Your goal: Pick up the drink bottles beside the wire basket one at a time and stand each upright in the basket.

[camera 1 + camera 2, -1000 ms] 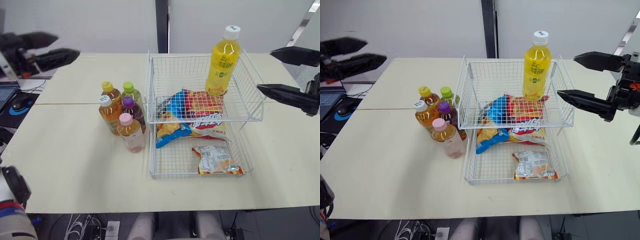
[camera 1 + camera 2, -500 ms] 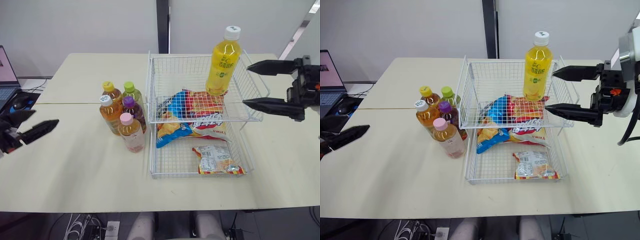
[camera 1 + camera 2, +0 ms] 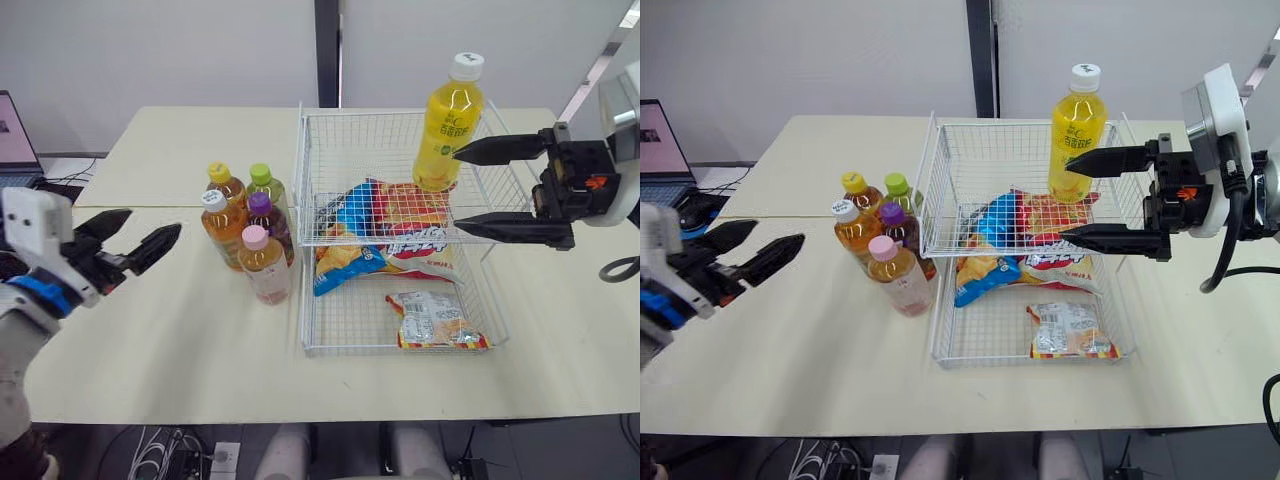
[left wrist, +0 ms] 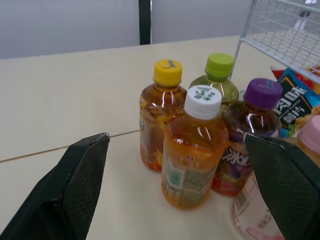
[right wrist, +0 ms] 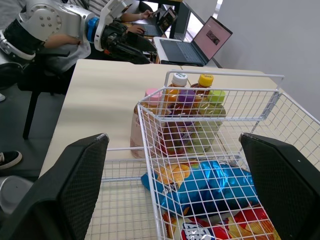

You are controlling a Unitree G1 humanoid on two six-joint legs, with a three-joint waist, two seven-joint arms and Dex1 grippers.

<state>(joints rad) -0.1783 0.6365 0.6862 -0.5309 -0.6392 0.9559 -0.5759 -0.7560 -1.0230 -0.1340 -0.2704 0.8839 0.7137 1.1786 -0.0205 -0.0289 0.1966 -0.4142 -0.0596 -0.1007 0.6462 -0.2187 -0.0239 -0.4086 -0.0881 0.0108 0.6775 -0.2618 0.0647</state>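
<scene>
Six plastic drink bottles in all. Five short, round-shouldered ones stand in a tight cluster on the pale worktop [image 3: 180,330], just beside the left wall of the white wire basket [image 3: 345,150]. They are the yellow-capped bottle [image 3: 224,186], the green-capped bottle [image 3: 263,186], the white-capped bottle [image 3: 219,226], the purple-capped bottle [image 3: 264,217] and the pink-capped bottle [image 3: 265,268]. The yellow-, white- and purple-capped ones hold amber or dark liquid, the green-capped one pale yellow-green, and the pink-capped one is nearly clear. The sixth, a tall yellow bottle [image 3: 445,125] with a white cap, stands upright in the far right corner of the basket's upper tier.

The basket is a two-tier grid of thin wire. Three crinkled snack bags can be made out in it: a blue bag [image 3: 345,225], a red bag [image 3: 415,215] and a small packet [image 3: 432,320] on the lower tier (which tier the first two lie on is unclear through the mesh).

The left claw [image 3: 150,222] hovers low over the worktop, pointing at the cluster, its two black fingers spread wide and holding nothing. The right claw [image 3: 455,192] reaches in level from the right, also wide and empty, with its upper finger near the tall bottle's middle.
</scene>
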